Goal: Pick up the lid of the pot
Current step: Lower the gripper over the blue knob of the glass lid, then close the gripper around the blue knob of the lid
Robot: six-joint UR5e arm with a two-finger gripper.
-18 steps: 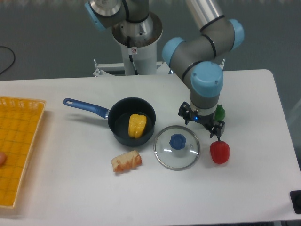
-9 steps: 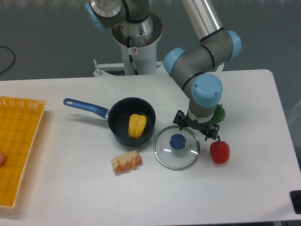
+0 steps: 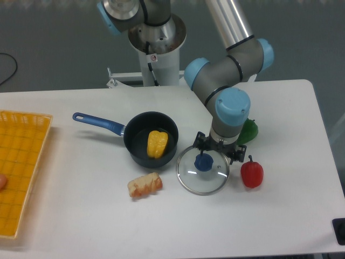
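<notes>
An orange plastic crate (image 3: pixel 24 172) stands at the left edge. Next, a round black pan (image 3: pixel 136 141) with a blue handle holds 1 yellow, lobed toy-like vegetable (image 3: pixel 157 144); 1 tan, ridged bread-like piece (image 3: pixel 145 185) lies nearer the camera. The round clear pot lid with a blue knob (image 3: pixel 202 178) lies on the table, right of the pan. The black 2-finger gripper (image 3: pixel 218 147) is open above the lid's far side. Beyond are 1 green vegetable (image 3: pixel 249 131) and 1 red, stemmed vegetable (image 3: pixel 252 174).

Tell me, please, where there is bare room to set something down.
One bare patch lies between the yellow crate and the bread; another runs from the lid and red pepper to the table's near edge. It is crowded around the lid, with the pan, pepper, green item and open jaws close by.
</notes>
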